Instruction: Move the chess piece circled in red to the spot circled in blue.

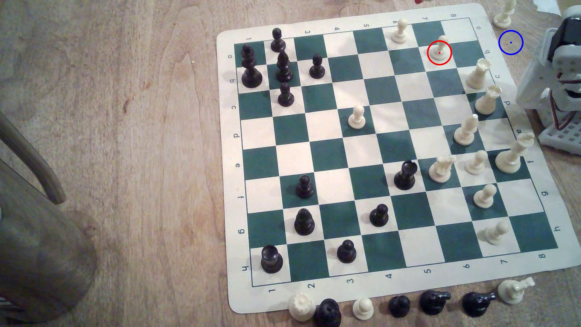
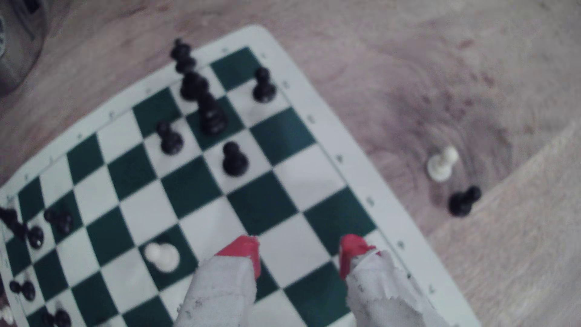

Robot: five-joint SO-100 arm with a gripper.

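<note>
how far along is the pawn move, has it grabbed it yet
Nothing looks done yet. The circled white pawn stands upright on its board square inside the red ring, untouched. In hand: the gripper hangs open and empty over the chessboard, red fingertips apart. Left: reach the pawn, grasp it, carry it off the board to the blue-circled spot on bare wood.

- Green-and-white chess mat (image 2: 284, 132) lies on the bench (image 2: 408, 63), under the pincer.
- Cream pawn (image 2: 162, 256) stands beside the pincer.
- Black pawn (image 2: 234, 158) stands beyond the pincer.
</note>
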